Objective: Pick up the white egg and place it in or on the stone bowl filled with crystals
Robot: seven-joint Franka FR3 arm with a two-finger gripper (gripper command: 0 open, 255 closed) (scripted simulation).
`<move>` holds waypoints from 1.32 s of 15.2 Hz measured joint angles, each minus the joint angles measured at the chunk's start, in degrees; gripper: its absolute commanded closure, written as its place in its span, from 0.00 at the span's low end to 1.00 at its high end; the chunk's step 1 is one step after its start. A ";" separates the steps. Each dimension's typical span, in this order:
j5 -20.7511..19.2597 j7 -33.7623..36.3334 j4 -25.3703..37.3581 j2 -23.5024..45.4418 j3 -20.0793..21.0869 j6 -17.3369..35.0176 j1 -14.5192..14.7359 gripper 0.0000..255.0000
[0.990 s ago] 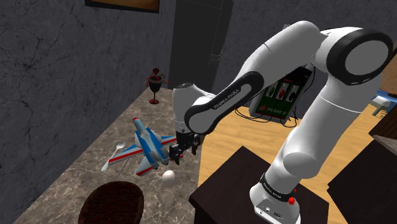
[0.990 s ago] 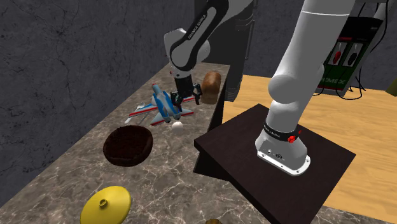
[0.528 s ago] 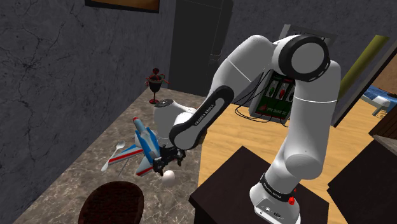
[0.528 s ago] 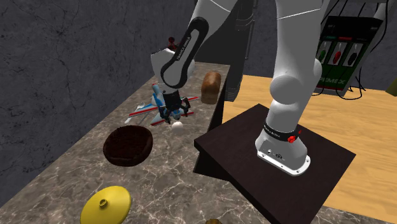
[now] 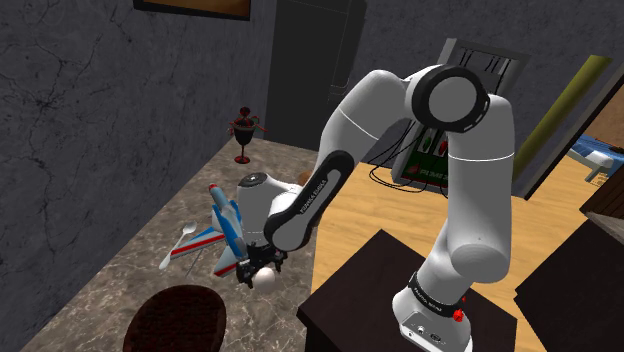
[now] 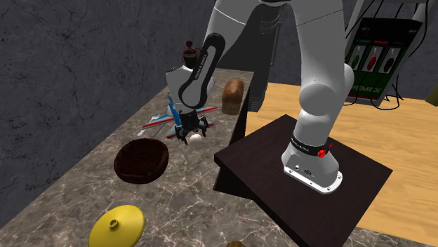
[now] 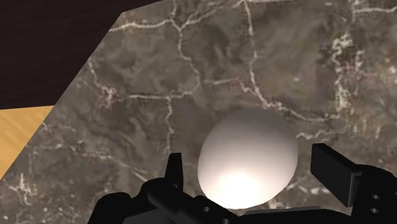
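Note:
The white egg (image 5: 267, 280) (image 6: 196, 138) (image 7: 248, 158) lies on the marble counter (image 5: 130, 275) beside the toy jet. My black gripper (image 5: 257, 272) (image 6: 190, 132) (image 7: 251, 170) is low over the egg and open. One finger stands on each side of the egg, with a small gap between each finger and the shell. The dark reddish-brown bowl (image 5: 176, 320) (image 6: 141, 159) sits on the counter a short way from the egg, toward the shoulder view's lower left.
A red, white and blue toy jet (image 5: 226, 236) (image 6: 175, 120) lies right behind the gripper. A yellow lid (image 6: 116, 226), a brown loaf-like object (image 6: 233, 95) and a dark goblet (image 5: 242, 131) also stand on the counter. The dark stand (image 5: 380, 290) borders the egg's side.
The arm has folded down and the gripper has dropped from beside the jet to straddle the egg. The egg and bowl have not moved.

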 measured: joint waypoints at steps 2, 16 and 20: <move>-0.41 0.30 -0.09 0.68 -0.31 0.74 0.23 0.00; -0.51 0.37 -0.06 0.84 -0.39 0.91 0.29 1.00; 0.02 0.08 -0.19 -0.10 0.05 0.12 0.03 1.00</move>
